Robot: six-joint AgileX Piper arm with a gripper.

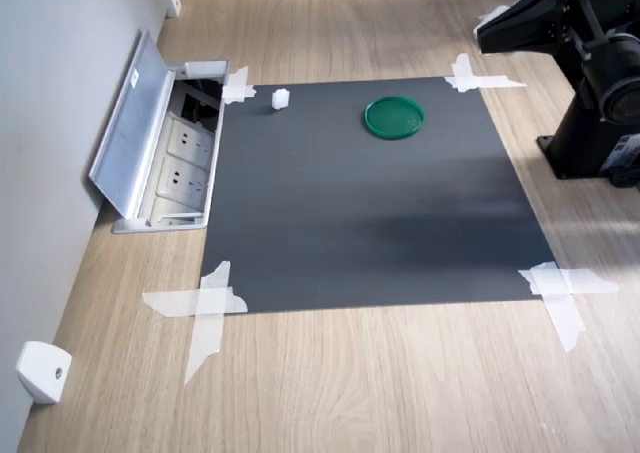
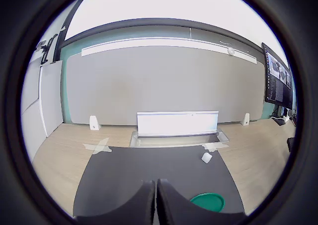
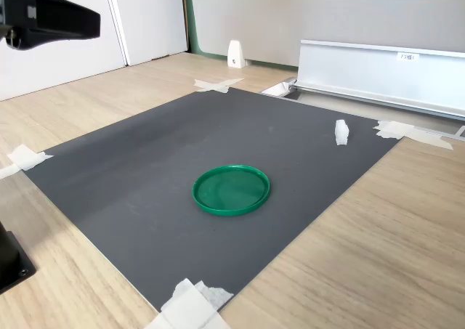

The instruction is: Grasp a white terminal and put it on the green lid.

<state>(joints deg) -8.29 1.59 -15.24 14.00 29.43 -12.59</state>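
Your claw [image 2: 157, 201] sits closed and empty in the wrist view, above the dark mat [image 1: 370, 203]. The green lid [image 1: 393, 117] lies toward the mat's far edge in the first exterior view; the white terminal [image 1: 281, 98] stands well apart to its left, near the mat's far-left corner.

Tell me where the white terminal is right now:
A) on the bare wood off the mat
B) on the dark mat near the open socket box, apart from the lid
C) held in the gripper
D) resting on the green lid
B: the white terminal sits on the dark mat by its corner nearest the socket box, clear of the green lid.
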